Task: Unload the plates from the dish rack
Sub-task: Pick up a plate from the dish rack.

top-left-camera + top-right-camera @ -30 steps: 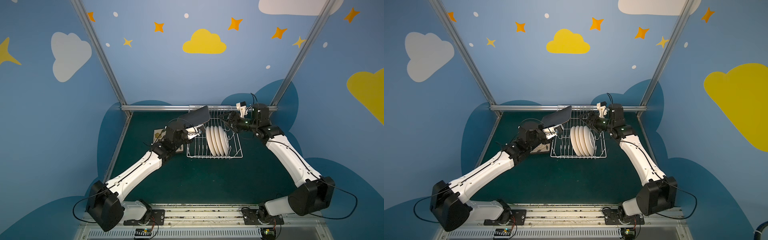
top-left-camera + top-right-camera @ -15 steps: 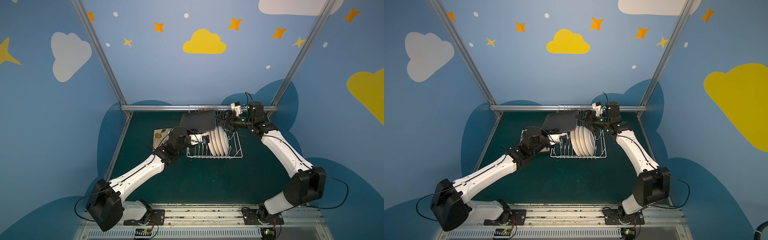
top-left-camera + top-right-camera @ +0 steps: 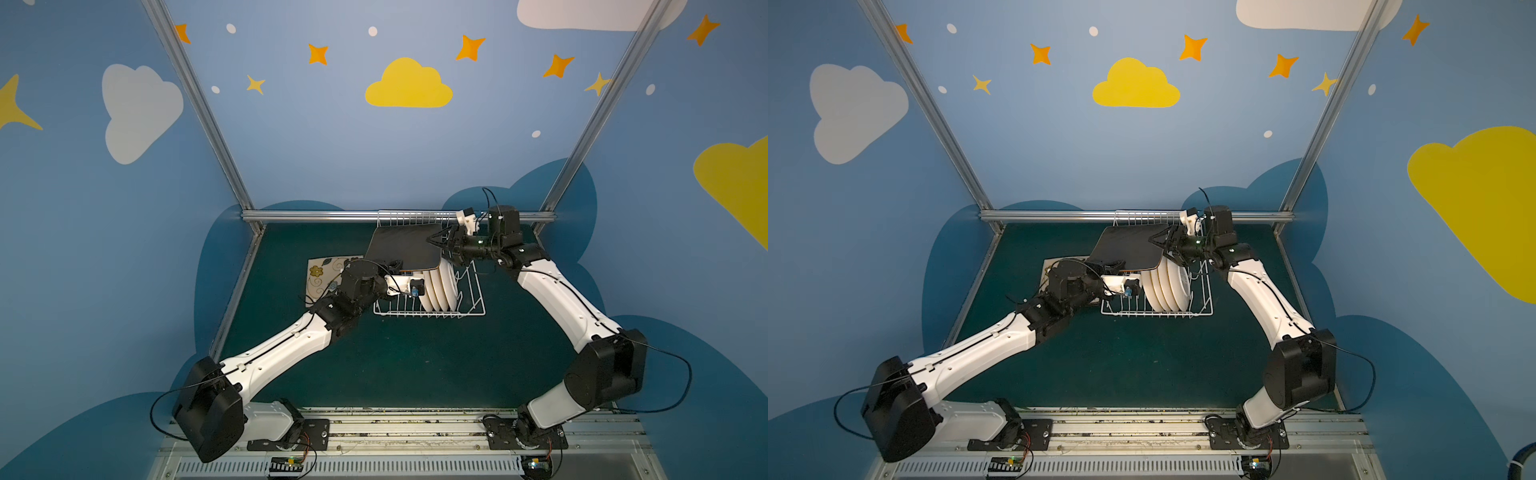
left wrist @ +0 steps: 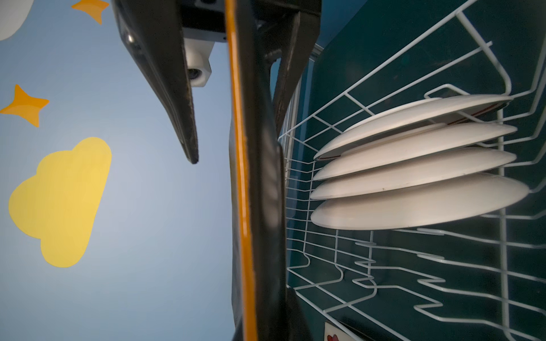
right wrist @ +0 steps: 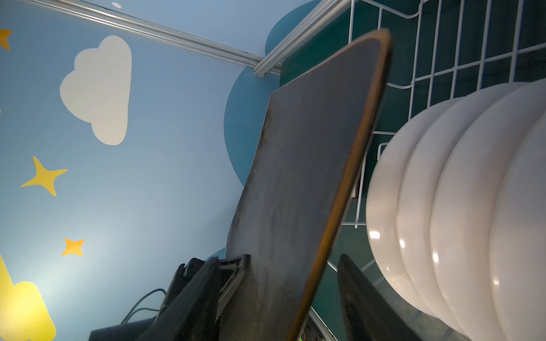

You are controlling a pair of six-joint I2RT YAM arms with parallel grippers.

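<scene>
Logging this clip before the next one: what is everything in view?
black-backed square plate: one, black with an orange rim, held roughly level above the rack.
cream flower-patterned square plate: at least one, cream, face up on the table beside the rack, on the left arm's side.
round white plates: four, white, standing on edge in the rack.
white wire dish rack: one, white, far middle of the table.
dark green table: one, green.
left claw: black, shut on the held plate's edge.
right claw: black, open, straddling the opposite edge.
</scene>
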